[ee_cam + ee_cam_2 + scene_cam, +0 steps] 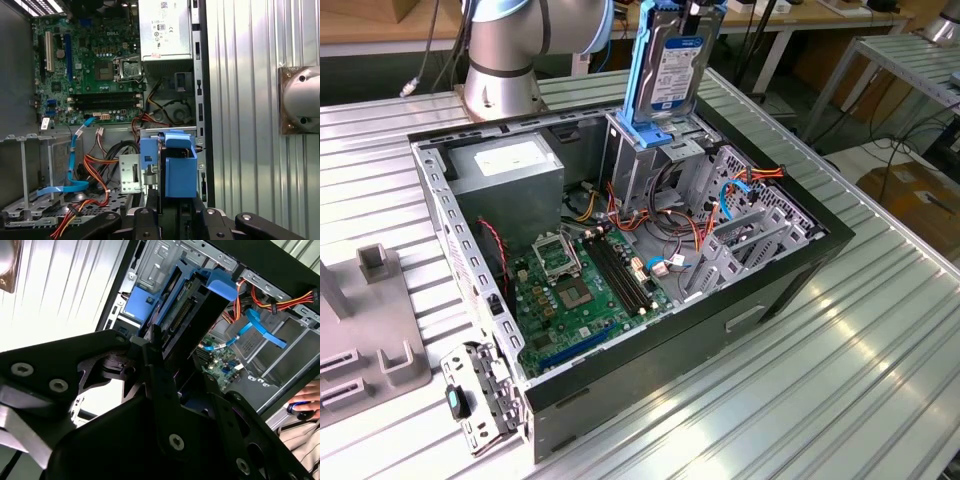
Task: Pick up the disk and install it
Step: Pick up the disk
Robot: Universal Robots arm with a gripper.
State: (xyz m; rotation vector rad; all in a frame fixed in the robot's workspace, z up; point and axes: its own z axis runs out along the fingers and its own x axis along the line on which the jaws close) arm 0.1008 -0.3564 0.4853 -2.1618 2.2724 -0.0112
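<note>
The disk (672,65) stands on edge above the open computer case (740,315), its blue-and-white label facing the exterior view and blue rails down both sides. Its lower end sits at the top of the tall grey cage (638,165), at the blue latch. In the first wrist view the disk's blue rail (180,170) is seen end-on, directly over the cage. My gripper (172,214) is shut on the disk from above, its black fingers (156,347) pressed against the disk's sides. In the second wrist view the disk's connector edge (186,305) points up toward my gripper.
Inside the case lie a green motherboard (582,290), a grey power supply (510,165) and orange and blue cables (740,190). The arm's base (505,70) stands behind the case. A grey fixture (370,335) sits at the exterior view's left. A person's hand (306,402) rests beside the case.
</note>
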